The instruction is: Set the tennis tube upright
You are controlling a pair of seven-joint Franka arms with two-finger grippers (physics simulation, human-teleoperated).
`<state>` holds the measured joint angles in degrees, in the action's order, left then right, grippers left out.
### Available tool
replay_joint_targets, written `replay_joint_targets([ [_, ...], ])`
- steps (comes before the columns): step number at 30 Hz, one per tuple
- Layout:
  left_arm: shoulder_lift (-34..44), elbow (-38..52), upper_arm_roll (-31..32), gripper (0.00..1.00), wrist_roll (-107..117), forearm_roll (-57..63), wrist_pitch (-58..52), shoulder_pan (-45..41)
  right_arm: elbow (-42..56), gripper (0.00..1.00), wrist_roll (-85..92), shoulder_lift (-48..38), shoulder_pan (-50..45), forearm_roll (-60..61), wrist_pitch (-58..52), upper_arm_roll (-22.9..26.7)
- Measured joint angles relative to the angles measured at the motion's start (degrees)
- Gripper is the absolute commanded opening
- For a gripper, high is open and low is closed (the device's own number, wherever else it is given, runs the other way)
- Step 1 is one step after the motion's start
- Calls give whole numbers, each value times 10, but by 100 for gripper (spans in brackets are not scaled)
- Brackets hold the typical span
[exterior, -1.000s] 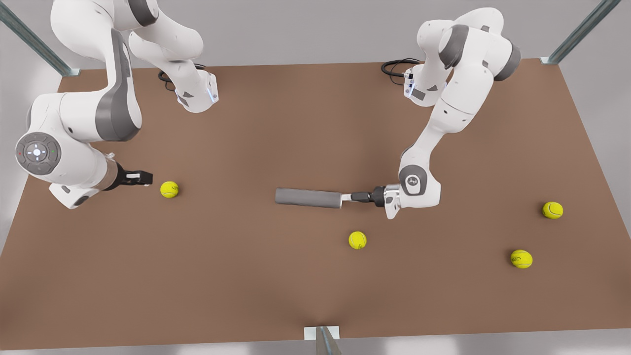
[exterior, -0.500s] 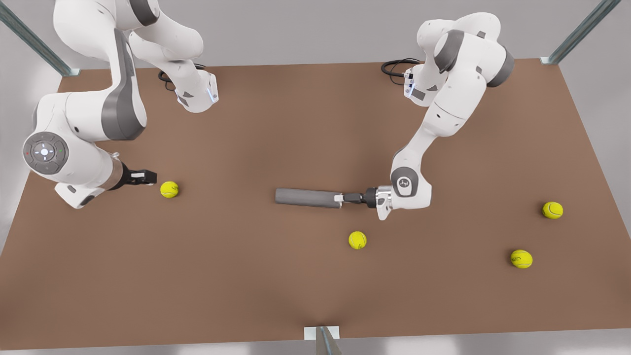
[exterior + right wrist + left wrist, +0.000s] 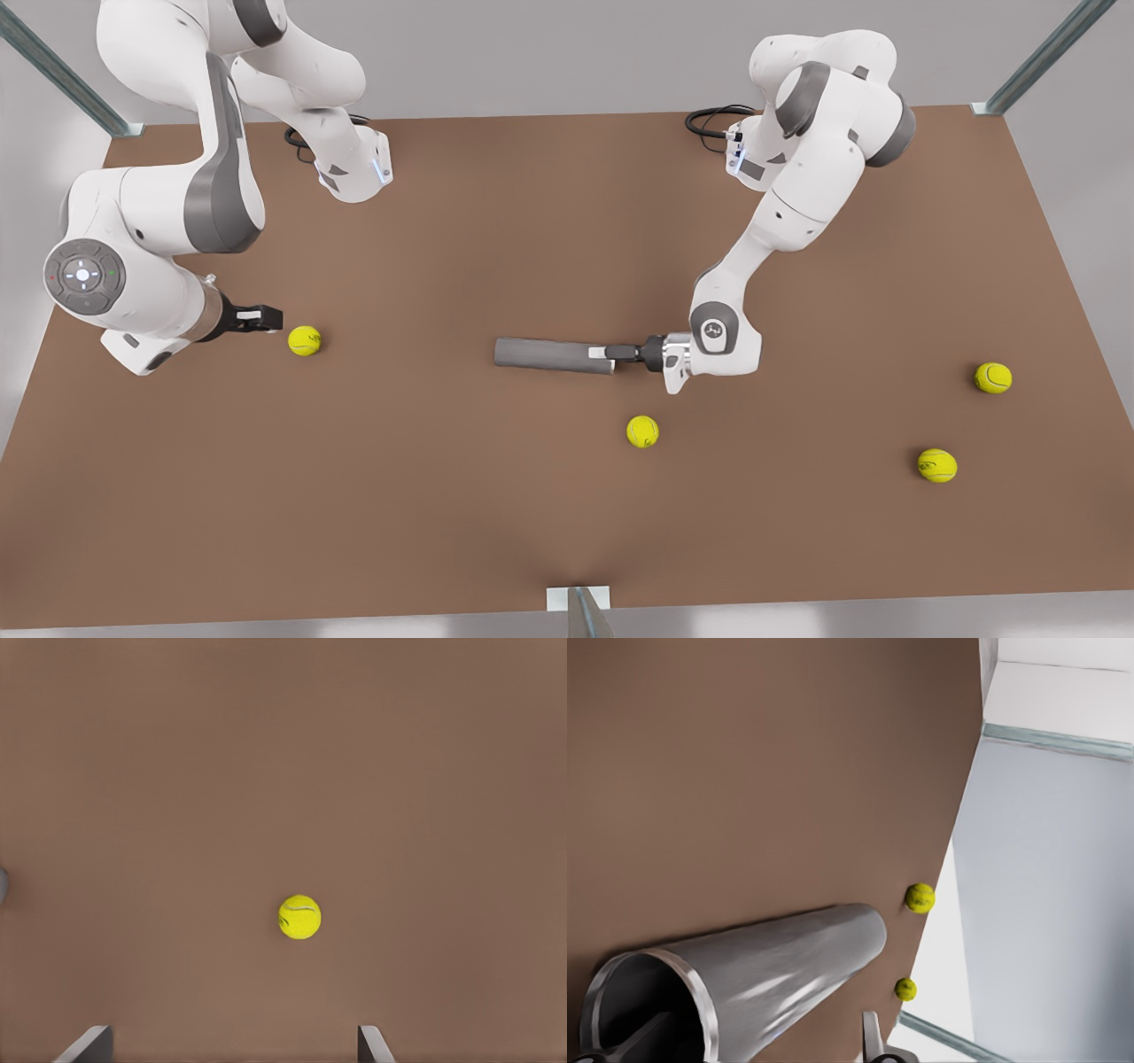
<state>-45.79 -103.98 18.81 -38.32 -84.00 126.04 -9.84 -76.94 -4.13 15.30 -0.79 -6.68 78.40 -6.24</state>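
Spanning the scene, the brown table [image 3: 496, 496] carries the tennis tube [image 3: 545, 354], lying flat near its centre. The left gripper [image 3: 602, 354] is at the tube's end on the front view's right, one finger inside the open mouth and one outside, spread. The right gripper [image 3: 270, 316] hovers, fingers wide apart, beside a tennis ball [image 3: 304, 340].

1 tennis tube [image 3: 554, 355], 4 tennis balls [image 3: 304, 340], 2 grippers [image 3: 602, 354]

The grey metallic tennis tube [image 3: 551, 354] lies flat on its side mid-table, shiny-rimmed mouth open.
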Motion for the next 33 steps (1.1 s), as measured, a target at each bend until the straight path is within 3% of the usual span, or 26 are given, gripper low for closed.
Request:
replay_joint_targets([
  [2, 0, 0, 0, 100, 0, -1, 0, 0, 0, 100, 1, 0, 0, -2, 0, 0],
  [3, 0, 6, 0, 91, 0, -1, 0, 0, 0, 100, 1, 0, -2, -9, 0, 0],
  [4, 0, 7, 0, 73, 0, -2, 0, 0, 0, 100, 1, 0, -9, -12, 0, 0],
  [5, 0, 7, 0, 66, 0, -2, 0, 0, 0, 100, 1, 0, -10, -16, 0, 0],
  [12, -5, 7, 1, 65, 0, -2, 0, 0, 0, 100, 1, 0, -10, -16, 0, 0],
  [18, -6, 7, 3, 54, 1, -2, -2, 0, 0, 100, 0, 1, -16, -17, 0, 0],
  [28, 1, 7, 6, 50, 5, 0, -7, 1, 0, 100, 0, 1, -16, -17, 0, 0],
  [33, 10, 6, 6, 37, 12, 1, -21, 2, 0, 100, 0, 1, -16, -17, 0, 0],
])
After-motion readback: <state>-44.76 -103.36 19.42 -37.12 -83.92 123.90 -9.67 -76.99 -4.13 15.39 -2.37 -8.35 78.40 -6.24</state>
